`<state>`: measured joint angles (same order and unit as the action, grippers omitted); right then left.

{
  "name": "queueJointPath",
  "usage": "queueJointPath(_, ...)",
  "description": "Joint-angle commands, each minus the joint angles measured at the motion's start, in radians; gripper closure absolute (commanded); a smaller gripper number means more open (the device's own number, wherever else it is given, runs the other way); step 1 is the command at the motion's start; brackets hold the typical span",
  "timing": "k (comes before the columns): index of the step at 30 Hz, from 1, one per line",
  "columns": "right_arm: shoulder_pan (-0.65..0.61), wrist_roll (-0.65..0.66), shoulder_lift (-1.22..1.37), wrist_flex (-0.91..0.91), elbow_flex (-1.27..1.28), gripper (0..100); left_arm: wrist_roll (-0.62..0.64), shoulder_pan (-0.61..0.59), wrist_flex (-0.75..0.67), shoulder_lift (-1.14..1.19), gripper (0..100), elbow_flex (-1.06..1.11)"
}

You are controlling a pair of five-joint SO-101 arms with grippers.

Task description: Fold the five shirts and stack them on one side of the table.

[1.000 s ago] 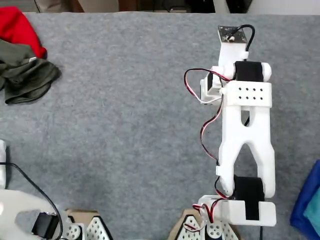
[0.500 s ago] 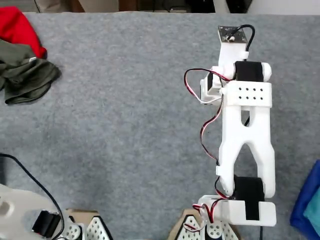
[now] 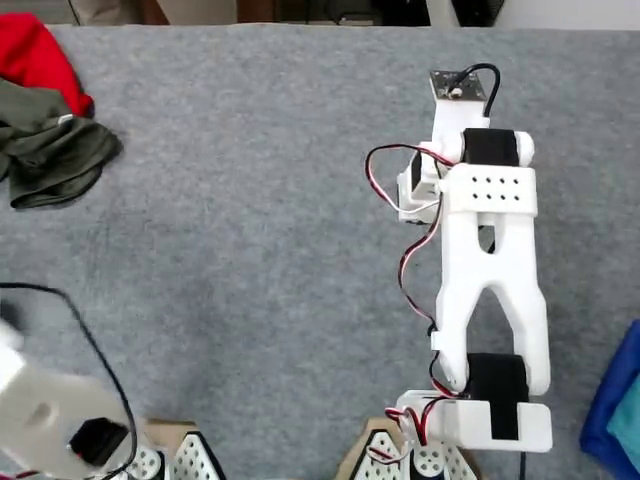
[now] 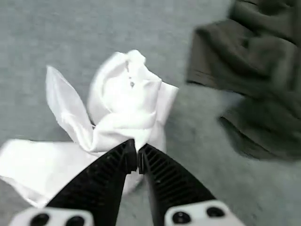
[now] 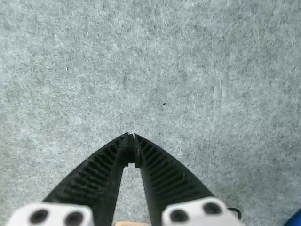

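1. Judged step: gathering up the white shirt with the left gripper, jaws pressed together on a bunched fold.
2. Pull slowly to avoid slipping off that thin pinch. Carry toward open grey table, then spread flat before any fold.
3. Steer away from the olive shirt lying just beside, to avoid snagging it.
4. Bring in the right gripper, closed on nothing above bare table, for a second corner.
5. White shirt: lifted off the table, hanging bunched from the left jaws, one flap sticking out, rest dangling loose.
6. Elsewhere: olive shirt heaped against a red shirt at the far left, both crumpled. Blue shirt cut off at the right edge.
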<state>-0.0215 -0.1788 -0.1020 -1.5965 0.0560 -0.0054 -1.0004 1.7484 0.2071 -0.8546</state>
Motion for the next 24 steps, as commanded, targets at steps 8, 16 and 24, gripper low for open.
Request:
queueJointPath(8,0.222,0.330,-0.061,0.006,-0.001,99.3,0.213,0.836,0.008,-0.358,98,0.511)
queueJointPath(16,0.437,0.588,-0.053,0.008,-0.002,99.2,0.310,1.329,-0.044,-0.338,98,0.548)
queueJointPath(24,0.590,0.704,-0.053,0.012,-0.002,99.2,0.311,1.580,-0.135,-0.197,98,0.537)
